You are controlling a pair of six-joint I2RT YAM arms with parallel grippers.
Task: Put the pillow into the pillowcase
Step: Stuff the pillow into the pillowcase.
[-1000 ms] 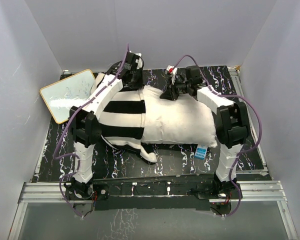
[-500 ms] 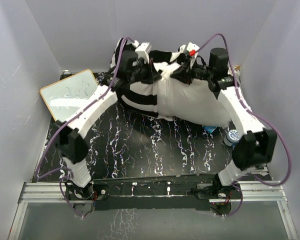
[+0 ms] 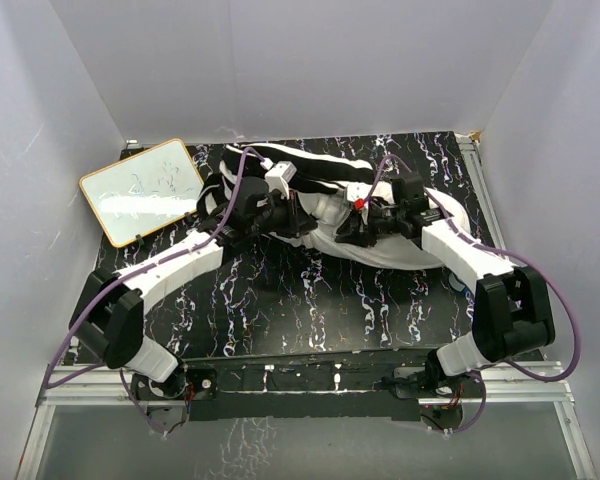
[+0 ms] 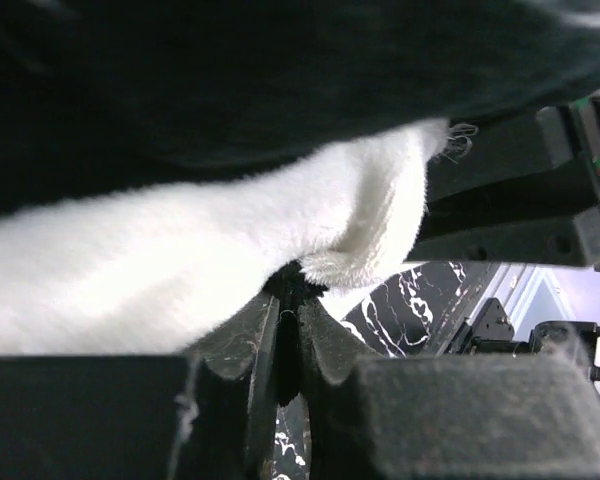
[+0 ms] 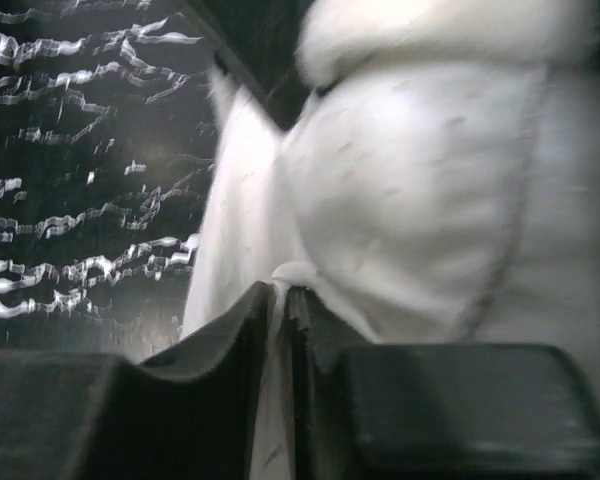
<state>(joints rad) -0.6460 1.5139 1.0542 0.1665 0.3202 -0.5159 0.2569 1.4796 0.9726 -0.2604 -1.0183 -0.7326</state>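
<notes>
The black-and-white striped pillowcase (image 3: 315,165) lies bunched at the back middle of the table, with the white pillow (image 3: 405,255) pushed partly into it and sticking out to the right. My left gripper (image 3: 298,218) is shut on the pillowcase's edge; in the left wrist view its jaws (image 4: 290,290) pinch the fuzzy hem (image 4: 350,265). My right gripper (image 3: 352,228) sits just to the right of it. Its jaws (image 5: 280,290) are shut on a thin white fold of the pillowcase, and the pillow (image 5: 420,200) bulges right behind it.
A small whiteboard (image 3: 140,190) with a wooden frame leans at the back left. The black marbled table top (image 3: 310,300) shows between the bundle and the arm bases. Pale walls close in on three sides.
Half a second ago both grippers held the bundle high at the back. They have come toward me with it. The pillowcase covers about as much of the pillow as before.
</notes>
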